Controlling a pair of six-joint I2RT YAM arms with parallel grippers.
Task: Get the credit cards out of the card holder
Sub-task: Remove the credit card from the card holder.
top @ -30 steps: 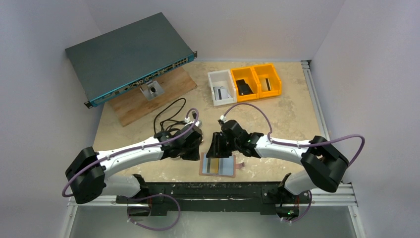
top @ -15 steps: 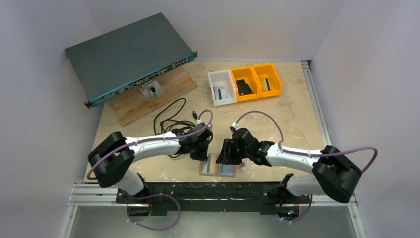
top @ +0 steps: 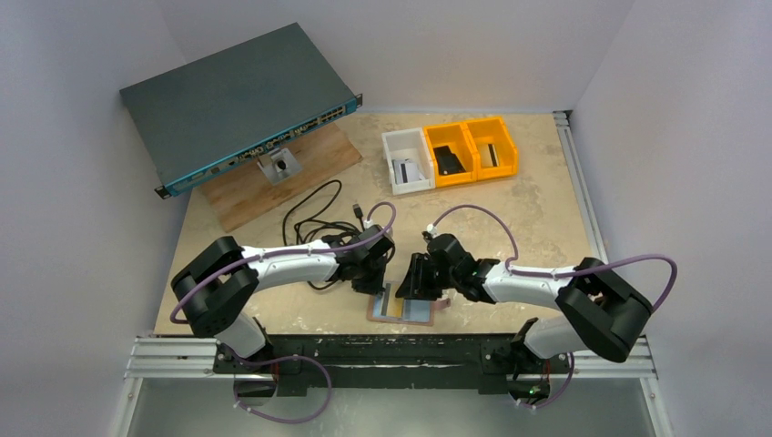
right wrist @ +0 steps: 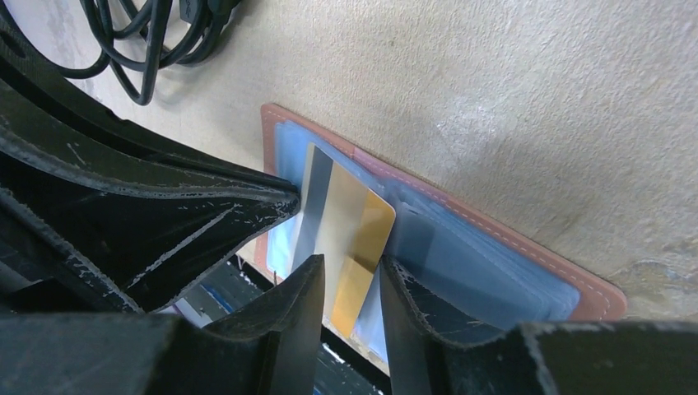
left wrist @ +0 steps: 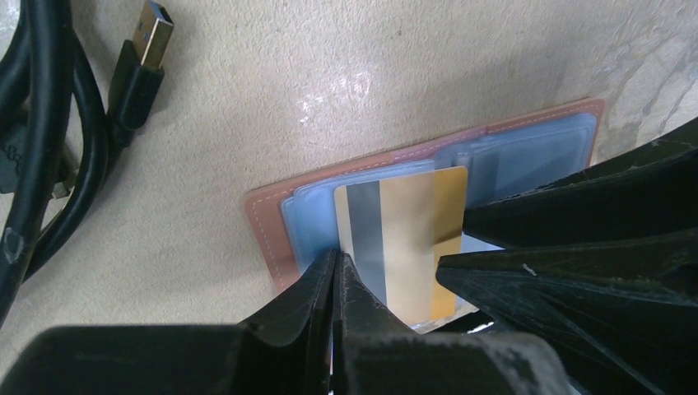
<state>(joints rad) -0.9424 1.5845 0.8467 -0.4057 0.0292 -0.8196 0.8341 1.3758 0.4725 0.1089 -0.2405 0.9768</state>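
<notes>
You are risking a slip or a dragged wallet: the left gripper (left wrist: 336, 271), at the lower centre of the left wrist frame, is pressing its closed jaws against the left edge of the gold striped card (left wrist: 407, 239), so any pull could lift the card holder (left wrist: 272, 234) instead of freeing the card. The right gripper (right wrist: 350, 284) is straddling that card's lower corner with narrowly parted jaws, gripping nothing firmly. Farther up the frame, the open card holder is lying flat on the table (top: 510, 196), the card protruding from its clear pocket.

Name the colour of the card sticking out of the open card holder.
Gold card with a grey stripe; left wrist view shows it best.
</notes>
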